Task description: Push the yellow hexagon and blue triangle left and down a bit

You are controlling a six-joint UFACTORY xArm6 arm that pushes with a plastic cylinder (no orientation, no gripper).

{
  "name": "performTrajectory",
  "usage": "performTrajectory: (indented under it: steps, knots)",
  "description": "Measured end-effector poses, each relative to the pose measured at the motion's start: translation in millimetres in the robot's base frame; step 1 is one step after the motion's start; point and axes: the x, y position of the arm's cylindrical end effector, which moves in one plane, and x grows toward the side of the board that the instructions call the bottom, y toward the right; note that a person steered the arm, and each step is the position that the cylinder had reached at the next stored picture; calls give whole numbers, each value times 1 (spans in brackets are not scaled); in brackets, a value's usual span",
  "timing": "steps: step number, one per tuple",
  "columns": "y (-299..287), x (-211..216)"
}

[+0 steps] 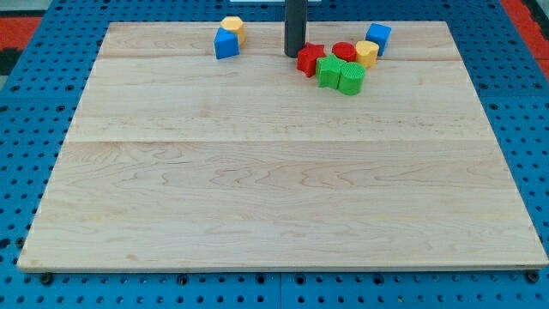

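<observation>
The tip (294,54) stands bare, right of the touching yellow hexagon (232,27) and blue triangle (226,44). Light, hard, slidey blocks, probably; best pushed from their upper right.

Pretty roomy between my tip (294,54) and the yellow hexagon (232,27) / blue triangle (226,45) pair at the view's left. The view's right is jammed: red star (310,58) just beside the tip, then green blocks (340,75), red cylinder (344,51), yellow block (367,53), blue cube (378,37).
</observation>
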Motion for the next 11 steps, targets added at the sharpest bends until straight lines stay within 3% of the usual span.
performTrajectory:
  steps: [2,4,5,7,8,9,11]
  knots:
    - [-9,-13]
    - [-35,-72]
    - [-39,-71]
    - [-101,-65]
    - [-140,-16]
    - [-147,2]
    - [-159,-38]
